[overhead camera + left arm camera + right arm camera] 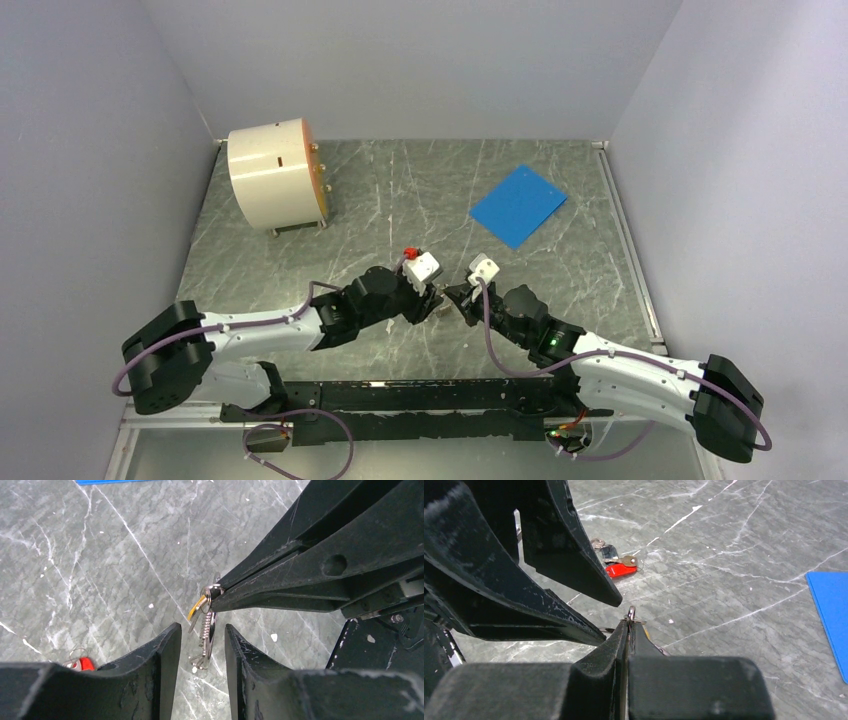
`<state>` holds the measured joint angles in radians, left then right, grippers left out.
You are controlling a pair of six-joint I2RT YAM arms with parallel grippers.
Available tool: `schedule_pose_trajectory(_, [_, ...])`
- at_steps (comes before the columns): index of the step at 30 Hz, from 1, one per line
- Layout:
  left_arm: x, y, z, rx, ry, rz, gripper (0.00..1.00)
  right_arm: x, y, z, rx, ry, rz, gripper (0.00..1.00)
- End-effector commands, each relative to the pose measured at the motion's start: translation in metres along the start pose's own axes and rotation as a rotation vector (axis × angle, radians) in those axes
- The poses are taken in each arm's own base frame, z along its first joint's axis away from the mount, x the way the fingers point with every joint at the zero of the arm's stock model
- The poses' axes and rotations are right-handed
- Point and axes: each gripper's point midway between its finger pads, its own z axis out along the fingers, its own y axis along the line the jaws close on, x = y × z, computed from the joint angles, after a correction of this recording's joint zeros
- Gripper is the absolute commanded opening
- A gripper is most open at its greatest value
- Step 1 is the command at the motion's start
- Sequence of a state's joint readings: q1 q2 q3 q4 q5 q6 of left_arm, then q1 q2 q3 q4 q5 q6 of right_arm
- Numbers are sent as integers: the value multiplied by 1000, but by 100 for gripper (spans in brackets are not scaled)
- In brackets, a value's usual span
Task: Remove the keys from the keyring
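Observation:
The keyring (209, 632), a silvery ring with small loops, hangs from my right gripper (629, 625), whose jaws are shut on its top. An orange-yellow tagged key (196, 608) dangles from the ring just under those fingertips. My left gripper (201, 630) is open, one finger on each side of the hanging ring without touching it. A red-tagged key (620, 570) lies loose on the table beyond the grippers, with a small ring beside it; it also shows as the red tag (82, 664). In the top view both grippers (443, 299) meet tip to tip at the table's middle.
A white and orange cylinder (275, 175) stands at the back left. A flat blue sheet (518, 205) lies at the back right of the grey marbled table (600, 280). Walls close in the table on three sides.

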<state>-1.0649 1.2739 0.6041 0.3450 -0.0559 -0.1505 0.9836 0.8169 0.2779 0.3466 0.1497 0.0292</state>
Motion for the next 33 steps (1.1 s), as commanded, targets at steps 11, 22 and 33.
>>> schedule_pose_trajectory(11, [11,-7,18,50,-18,56,37,-38,3,2,3,-101,31,0])
schedule_pose_trajectory(22, [2,-4,13,56,-124,105,41,-38,2,-2,5,-119,58,0])
schedule_pose_trajectory(33, [-9,-4,15,72,-212,199,45,-44,9,0,-26,-122,90,0])
